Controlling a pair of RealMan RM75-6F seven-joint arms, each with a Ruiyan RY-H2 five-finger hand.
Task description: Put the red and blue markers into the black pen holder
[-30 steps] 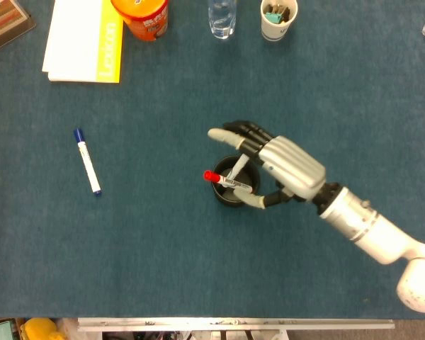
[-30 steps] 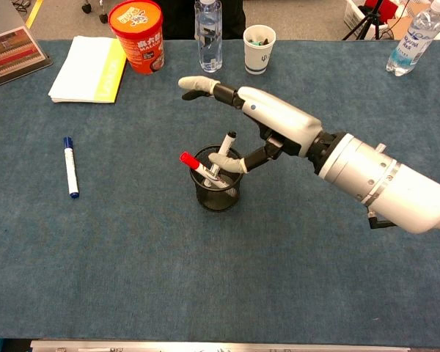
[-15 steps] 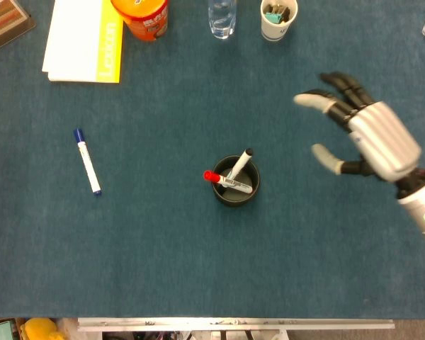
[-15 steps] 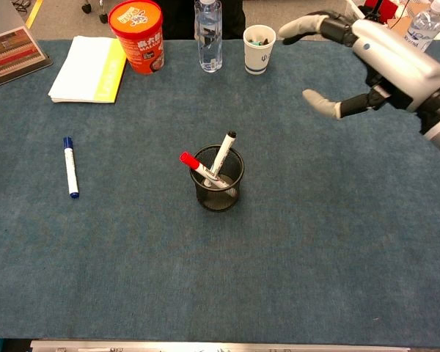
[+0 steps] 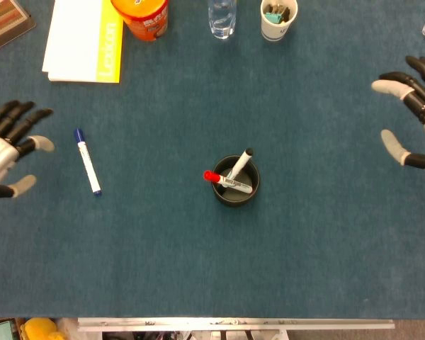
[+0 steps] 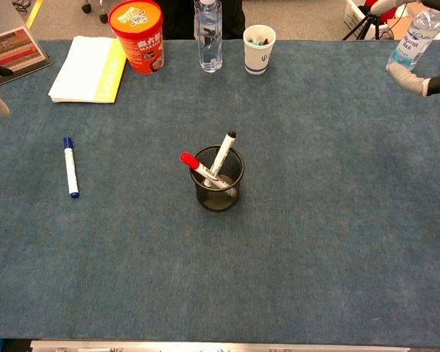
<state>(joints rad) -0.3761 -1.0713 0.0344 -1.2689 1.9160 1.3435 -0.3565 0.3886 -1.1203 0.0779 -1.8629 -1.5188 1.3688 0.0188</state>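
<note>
The black mesh pen holder (image 5: 234, 192) (image 6: 218, 191) stands mid-table. In it lean the red marker (image 5: 221, 179) (image 6: 194, 165) and a black-capped marker (image 5: 241, 162) (image 6: 224, 150). The blue marker (image 5: 87, 161) (image 6: 70, 166) lies flat on the blue cloth to the left. My left hand (image 5: 7, 147) hovers at the left edge, just left of the blue marker, fingers spread and empty. Over at the right edge my right hand (image 5: 413, 115) is also spread and empty, far from the holder. In the chest view only fingertips of either hand show at the frame edges.
Along the far edge stand a white and yellow book (image 5: 81, 41), an orange tub (image 5: 142, 15), a clear bottle (image 5: 222, 17), and a paper cup (image 5: 278, 18) with small items. Another bottle (image 6: 412, 40) stands at the far right.
My right hand has let go of the red marker in the holder and pulled back to the right edge. My left hand has come into view at the left edge.
</note>
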